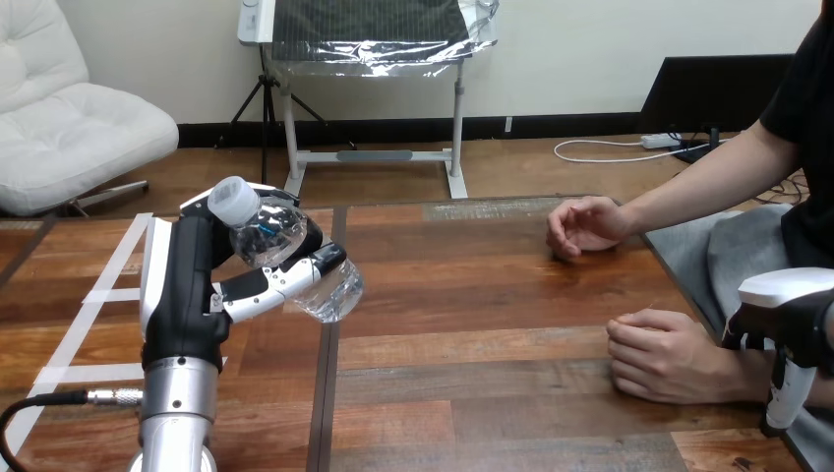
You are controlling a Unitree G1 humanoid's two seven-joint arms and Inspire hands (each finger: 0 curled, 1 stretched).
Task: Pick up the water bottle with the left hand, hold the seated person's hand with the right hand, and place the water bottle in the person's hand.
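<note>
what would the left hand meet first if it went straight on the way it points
Nothing, it seems: the left hand, shut on the water bottle, points away across bare table; depth is unclear.

Left hand (187, 290) aloft, curled tight

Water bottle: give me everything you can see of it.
The water bottle is clear, crinkled plastic with a white cap. It is tilted, cap up and toward the view's left, base down to the right. The left hand grips it, fingers curled round its middle, and it looks lifted off the table, at the left side.
</note>
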